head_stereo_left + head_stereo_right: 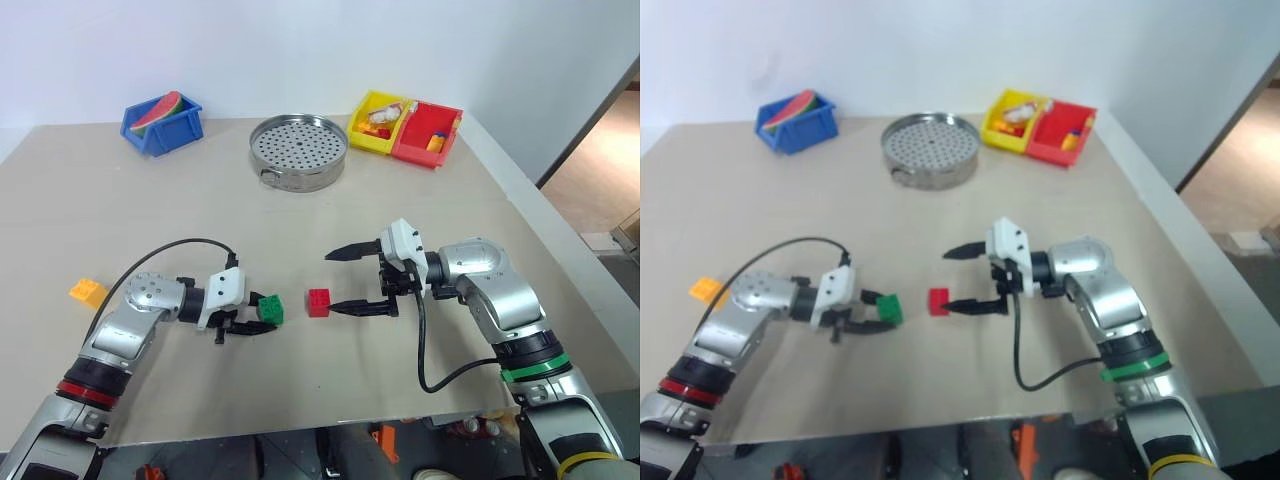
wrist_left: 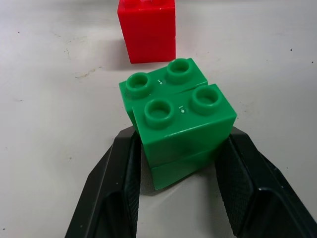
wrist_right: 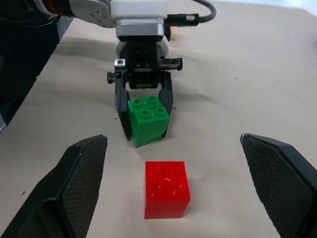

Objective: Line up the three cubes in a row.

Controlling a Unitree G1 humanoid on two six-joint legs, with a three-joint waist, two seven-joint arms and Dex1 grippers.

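The three cubes lie apart on the table [image 1: 330, 370]: orange cube [image 1: 87, 291] far left, red cube [image 1: 319, 301] between the right hand [image 1: 352, 281]'s wide-spread fingers, tilted green cube [image 1: 270, 309] between the left hand [image 1: 262, 313]'s fingers, grip uncertain. Withdrawing could drag it askew.

Steamer tray [image 1: 298, 150], blue bin [image 1: 163, 125], yellow-red bins [image 1: 405, 128] on table [image 1: 120, 210].

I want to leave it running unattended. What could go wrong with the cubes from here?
The green cube sits tilted at the left gripper, so it may topple or land skewed. The open right gripper hangs close beside the red cube and could nudge it out of line.
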